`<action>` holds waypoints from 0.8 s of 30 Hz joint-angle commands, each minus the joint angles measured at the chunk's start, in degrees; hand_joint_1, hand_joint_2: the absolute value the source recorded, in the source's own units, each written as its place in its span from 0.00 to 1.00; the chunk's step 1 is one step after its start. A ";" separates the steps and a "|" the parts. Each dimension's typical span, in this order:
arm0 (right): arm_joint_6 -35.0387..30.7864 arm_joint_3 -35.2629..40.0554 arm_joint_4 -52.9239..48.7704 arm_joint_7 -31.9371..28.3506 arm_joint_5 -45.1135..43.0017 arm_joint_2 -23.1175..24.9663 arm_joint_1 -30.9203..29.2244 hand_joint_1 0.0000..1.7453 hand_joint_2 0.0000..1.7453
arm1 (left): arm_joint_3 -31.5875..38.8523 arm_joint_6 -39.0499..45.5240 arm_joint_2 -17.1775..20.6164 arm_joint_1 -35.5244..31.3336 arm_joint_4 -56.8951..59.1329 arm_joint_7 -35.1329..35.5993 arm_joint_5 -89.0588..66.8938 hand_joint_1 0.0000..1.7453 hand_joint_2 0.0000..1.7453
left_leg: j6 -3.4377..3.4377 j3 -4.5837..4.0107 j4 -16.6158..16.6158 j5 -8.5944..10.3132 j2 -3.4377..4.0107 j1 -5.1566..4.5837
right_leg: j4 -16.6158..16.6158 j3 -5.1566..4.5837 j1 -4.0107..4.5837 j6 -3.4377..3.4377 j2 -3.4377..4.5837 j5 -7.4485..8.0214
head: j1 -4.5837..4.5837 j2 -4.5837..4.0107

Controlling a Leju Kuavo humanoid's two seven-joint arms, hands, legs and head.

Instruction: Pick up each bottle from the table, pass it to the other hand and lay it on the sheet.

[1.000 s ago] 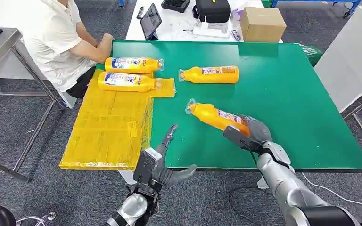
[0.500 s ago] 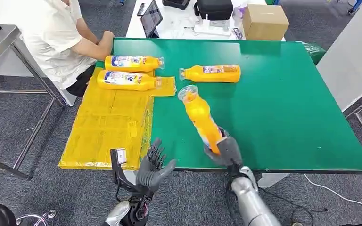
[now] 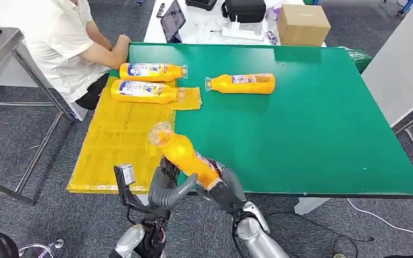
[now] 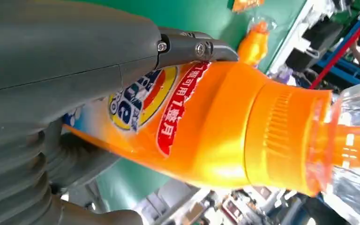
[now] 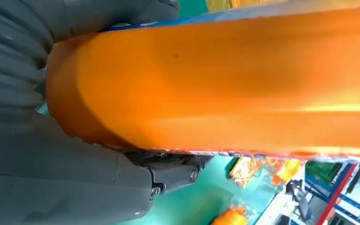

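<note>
The held orange bottle (image 3: 185, 156) is above the near edge of the green table (image 3: 322, 129), tilted, its clear cap pointing up and away toward the yellow sheet (image 3: 121, 142). The right hand (image 3: 223, 185) grips the bottle's base end, fingers wrapped around the body. The left hand (image 3: 166, 185) meets the bottle from the other side: its thumb (image 4: 122, 56) lies across the label and its fingers curl behind the body, so both hands hold the bottle at once. Two bottles (image 3: 150, 71) lie side by side at the far end of the sheet. A fourth bottle (image 3: 242, 83) lies on the bare table, well apart from the hands.
</note>
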 commanded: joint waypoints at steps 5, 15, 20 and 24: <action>-1.99 8.91 0.46 0.92 2.52 -0.74 -1.82 0.92 1.00 | -2.70 7.17 0.30 -4.42 5.26 -1.84 -5.71 0.00 1.00 | 0.07 0.22 -0.03 -0.07 0.06 0.00 | -0.04 0.21 0.05 -0.19 -0.03 -0.05 | -0.02 0.00; -1.93 14.27 -0.29 2.17 2.50 -1.72 -4.14 0.92 1.00 | -1.08 -2.90 -0.16 -4.35 5.73 5.16 4.71 0.99 1.00 | 0.07 0.13 -0.02 -0.04 0.05 -0.02 | -0.03 0.14 0.02 -0.12 -0.03 -0.03 | 0.02 0.00; -1.50 12.97 1.80 1.02 -1.21 -1.26 -3.19 0.00 1.00 | 0.50 -4.11 0.55 -2.76 1.89 3.55 6.51 1.00 1.00 | 0.07 0.26 -0.04 -0.11 0.14 0.01 | -0.05 0.26 0.07 -0.21 0.05 -0.06 | 0.00 0.00; -1.54 12.96 1.63 0.74 -1.39 -1.35 -3.10 0.00 1.00 | 0.66 -4.10 0.80 -3.11 2.03 3.77 6.64 1.00 1.00 | 0.06 0.23 -0.03 -0.09 0.05 0.02 | -0.05 0.25 0.08 -0.20 -0.05 -0.08 | 0.02 0.00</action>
